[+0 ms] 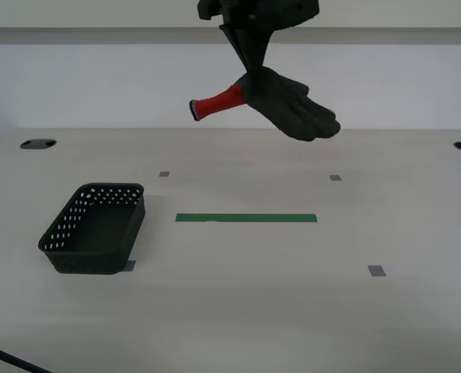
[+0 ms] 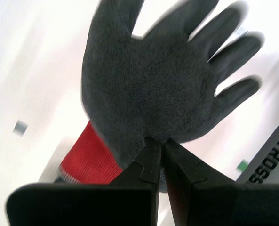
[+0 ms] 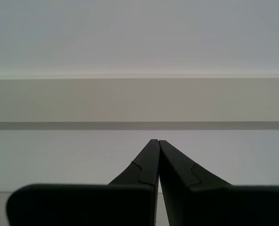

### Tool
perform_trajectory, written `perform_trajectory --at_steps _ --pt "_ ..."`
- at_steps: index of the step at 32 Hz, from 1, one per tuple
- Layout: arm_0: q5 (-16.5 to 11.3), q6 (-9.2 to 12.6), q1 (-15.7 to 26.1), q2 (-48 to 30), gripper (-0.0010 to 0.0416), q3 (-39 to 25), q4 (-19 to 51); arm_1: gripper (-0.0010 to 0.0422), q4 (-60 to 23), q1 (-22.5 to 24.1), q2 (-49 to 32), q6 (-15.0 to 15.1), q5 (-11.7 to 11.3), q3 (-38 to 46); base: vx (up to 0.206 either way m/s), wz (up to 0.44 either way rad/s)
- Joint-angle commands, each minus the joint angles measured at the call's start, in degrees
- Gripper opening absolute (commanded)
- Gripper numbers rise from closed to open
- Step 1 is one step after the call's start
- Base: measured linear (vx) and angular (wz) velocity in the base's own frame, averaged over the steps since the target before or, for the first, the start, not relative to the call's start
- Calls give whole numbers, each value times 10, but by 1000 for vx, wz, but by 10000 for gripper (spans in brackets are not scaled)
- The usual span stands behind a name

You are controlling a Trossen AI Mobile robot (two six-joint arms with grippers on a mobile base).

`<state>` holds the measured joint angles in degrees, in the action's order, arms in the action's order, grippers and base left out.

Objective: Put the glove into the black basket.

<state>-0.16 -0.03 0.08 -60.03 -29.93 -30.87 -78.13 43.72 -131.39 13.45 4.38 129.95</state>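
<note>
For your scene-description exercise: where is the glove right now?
In the exterior view the glove hangs high above the table, pinched in my second hand, up and to the right of the black basket.

The glove (image 1: 288,105) is dark grey to black over palm and fingers, with a bright red knit cuff edged in a thin pale band. The basket (image 1: 96,229) is black, its sides dotted with rows of small holes. The bench (image 1: 292,311) is pale, whitish wood-grain. On it lies a green tape strip (image 1: 246,218) and several small grey squares (image 1: 377,270). My second gripper (image 2: 161,141) and my first gripper (image 3: 158,141) are black. The wall (image 3: 139,37) is white and beige, with a darker grey line.
</note>
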Motion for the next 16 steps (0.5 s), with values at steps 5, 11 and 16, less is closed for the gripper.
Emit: perform_trajectory --at_steps 5,11,16 --pt "0 0 0 0 1 -1 1 -1 75 -34 111 2 7 -178 0 0" --pt "1 0 0 0 1 -1 2 -1 149 -97 235 -21 8 -391 0 0" --pt "2 0 0 0 1 -1 4 -1 187 -163 307 -39 8 -514 0 0"
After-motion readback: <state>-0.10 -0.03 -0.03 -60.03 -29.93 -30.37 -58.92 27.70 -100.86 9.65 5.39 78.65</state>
